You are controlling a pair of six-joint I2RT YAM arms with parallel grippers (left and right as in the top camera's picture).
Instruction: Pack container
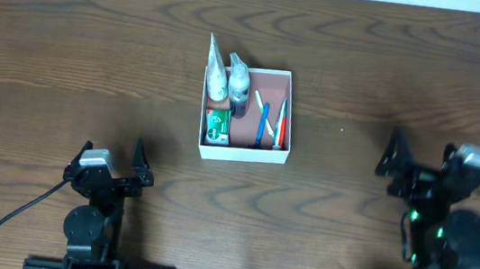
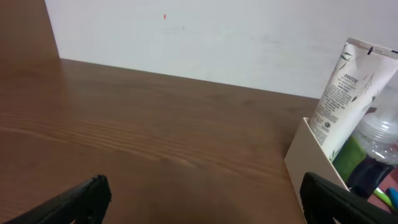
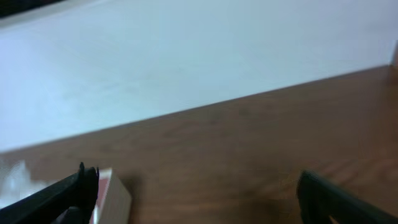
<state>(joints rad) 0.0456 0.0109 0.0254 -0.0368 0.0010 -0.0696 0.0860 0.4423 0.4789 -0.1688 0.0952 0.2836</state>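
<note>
**While both arms hang back, the box sits full**

Since nothing loose shows anywhere on the worktop (image 1: 69, 43), the packing looks complete or very nearly so, judged from what lies where. The container (image 1: 244, 152) stands around the middle of the worktop, a little nearer the far edge than the near one, and well apart from both arms.

Along the container's left side, a white tube (image 1: 217, 64) leans in the far-left corner with its crimped end poking out over the far wall. A clear bottle with dark liquid (image 1: 239, 85) sits just beside it, and a small green packet (image 1: 217, 125) fills the near-left corner. On the right half, a blue stick (image 1: 264, 121) and a red-and-white one (image 1: 282, 121), probably toothbrushes, lie on the reddish-brown floor, running front to back.

The left gripper (image 1: 113, 149) waits by the near edge, left of the container. Its claw is released, spread wide and grasping nothing. The right gripper (image 1: 389, 156) sits off toward the right edge, likewise released and empty.

No lid or cover is visible, so whether a closing step remains cannot be told. If any item is left to pack, it lies outside these views.
</note>
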